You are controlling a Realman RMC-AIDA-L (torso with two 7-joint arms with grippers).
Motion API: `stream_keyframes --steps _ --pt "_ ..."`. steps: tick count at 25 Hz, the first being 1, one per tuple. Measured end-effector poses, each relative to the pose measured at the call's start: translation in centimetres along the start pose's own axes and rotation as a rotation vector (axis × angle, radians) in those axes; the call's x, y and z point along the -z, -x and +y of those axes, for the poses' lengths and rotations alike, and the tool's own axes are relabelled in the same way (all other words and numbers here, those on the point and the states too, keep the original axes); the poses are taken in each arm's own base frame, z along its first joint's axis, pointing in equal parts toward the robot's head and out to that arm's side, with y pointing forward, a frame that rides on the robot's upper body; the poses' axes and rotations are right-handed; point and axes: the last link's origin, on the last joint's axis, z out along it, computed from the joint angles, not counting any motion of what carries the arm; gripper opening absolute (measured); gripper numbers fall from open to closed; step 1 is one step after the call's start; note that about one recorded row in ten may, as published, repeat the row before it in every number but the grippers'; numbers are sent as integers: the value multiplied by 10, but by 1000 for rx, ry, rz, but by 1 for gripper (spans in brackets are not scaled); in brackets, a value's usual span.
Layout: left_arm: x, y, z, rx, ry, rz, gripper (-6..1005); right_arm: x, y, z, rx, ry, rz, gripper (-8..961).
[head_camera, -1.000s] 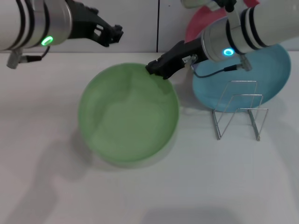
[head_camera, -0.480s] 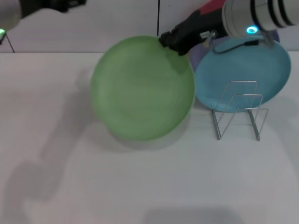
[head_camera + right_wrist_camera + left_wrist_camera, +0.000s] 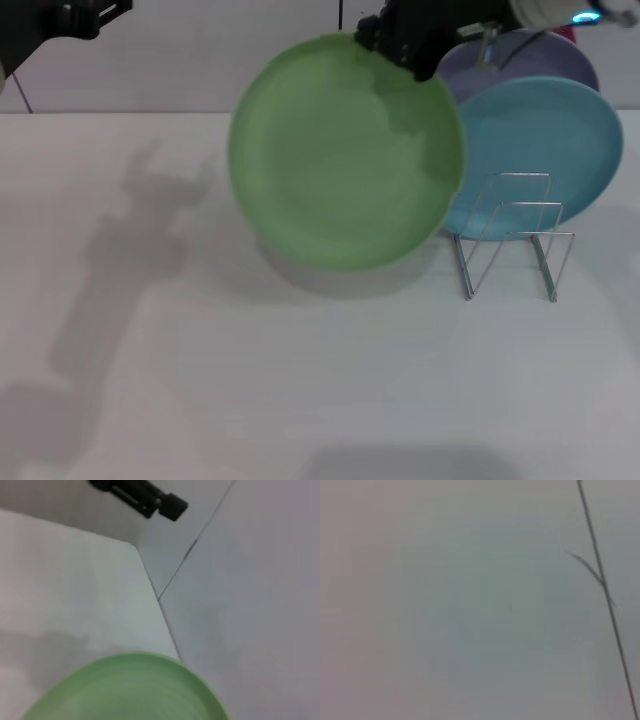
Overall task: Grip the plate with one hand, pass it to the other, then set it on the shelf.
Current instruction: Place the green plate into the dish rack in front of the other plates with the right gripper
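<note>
The pale green plate (image 3: 345, 160) hangs tilted above the table, its face toward me. My right gripper (image 3: 408, 52) is shut on its upper right rim, reaching in from the top right. In the right wrist view the plate's rim (image 3: 131, 687) fills the lower part. My left gripper (image 3: 78, 16) sits high at the top left corner, well apart from the plate; it also shows far off as a black shape in the right wrist view, left gripper (image 3: 142, 499). The wire shelf (image 3: 510, 240) stands on the table right of the plate, with plates in its back slots.
A turquoise plate (image 3: 550, 150) stands in the shelf, and a lavender plate (image 3: 530, 60) stands behind that. The white table (image 3: 300, 380) stretches toward me. The left wrist view shows only a grey wall with a thin dark seam (image 3: 602, 585).
The right gripper has raised the green plate off the table, up and to the right, tilting it more upright. The left arm has drawn back to the upper left corner.
</note>
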Motion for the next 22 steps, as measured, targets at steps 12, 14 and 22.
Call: stream_keyframes --steps 12,14,22 --pt "-8 33 -8 118 -70 114 859 24 -8 -14 185 -62 8 18" --pt "-8 35 -7 119 -70 122 859 28 -7 -15 209 -63 7 18" --pt "-7 50 -2 145 -75 161 859 45 -6 -9 286 -59 13 18"
